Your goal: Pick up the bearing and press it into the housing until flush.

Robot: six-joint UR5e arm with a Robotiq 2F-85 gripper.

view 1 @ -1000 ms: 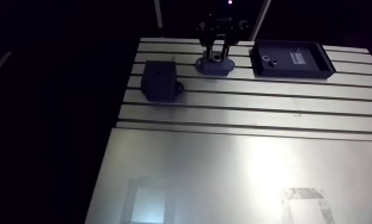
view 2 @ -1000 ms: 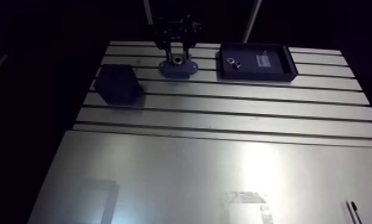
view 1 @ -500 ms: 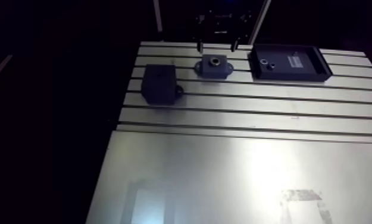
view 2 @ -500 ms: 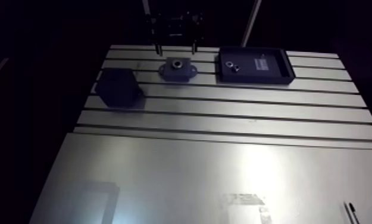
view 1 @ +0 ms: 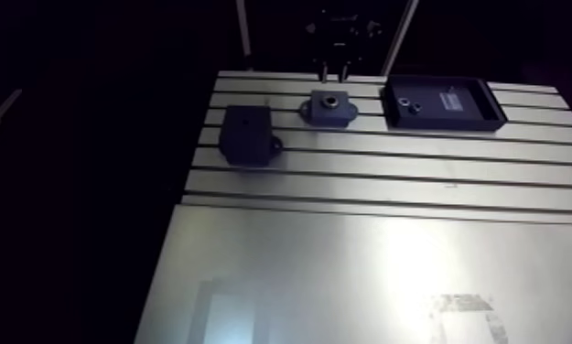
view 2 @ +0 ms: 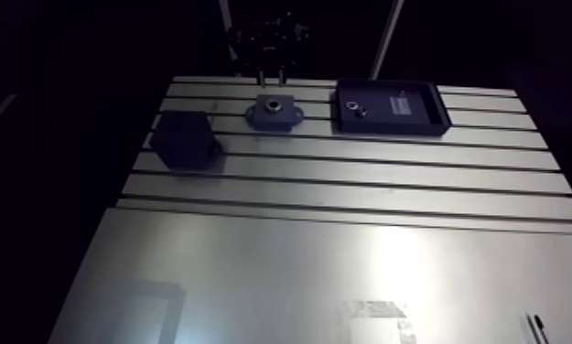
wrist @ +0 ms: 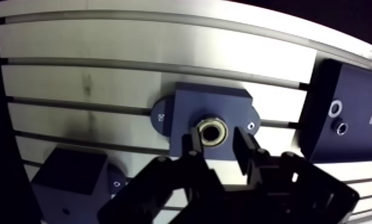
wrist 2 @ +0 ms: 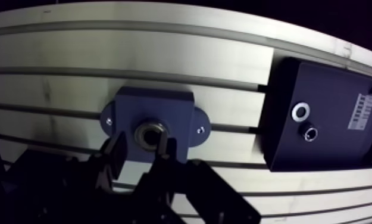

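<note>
The two-fingered black Robotiq gripper [wrist: 216,138] hung above the dark blue-grey flanged housing block [wrist: 209,116], which sat on the slotted aluminium table [view 1: 390,183] near its far edge. The wrist view showed what the arm view could not. The fingers [wrist: 245,149] stood a little apart with nothing between them. Through that gap the metal ring bearing [wrist: 213,130] could be seen sitting in the housing's round bore. Whether its face lay level with the housing's top could not be told. A small screw hole showed on each flange of the housing.

Beside the housing, and apart from it, lay a shallow black rectangular tray [wrist 2: 331,89]. Only the wrist view made its contents plain. There was a pale flat ring [wrist 2: 300,111], a darker ring-shaped part [wrist 2: 310,133] just beside it, and a pale printed label [wrist 2: 360,111] further along the tray floor.

The arm view gave the wider layout. The gripper came down from the dark above the table's far edge, and its fingertips were clear of the housing. The tray sat on one side of the housing. A dark blocky part with a short stub on its side [view 1: 248,134] sat on the other side, nearer the camera. In the left wrist view most of that block showed beside the gripper body. The near half of the table was a smooth sheet with bright glare on it.
</note>
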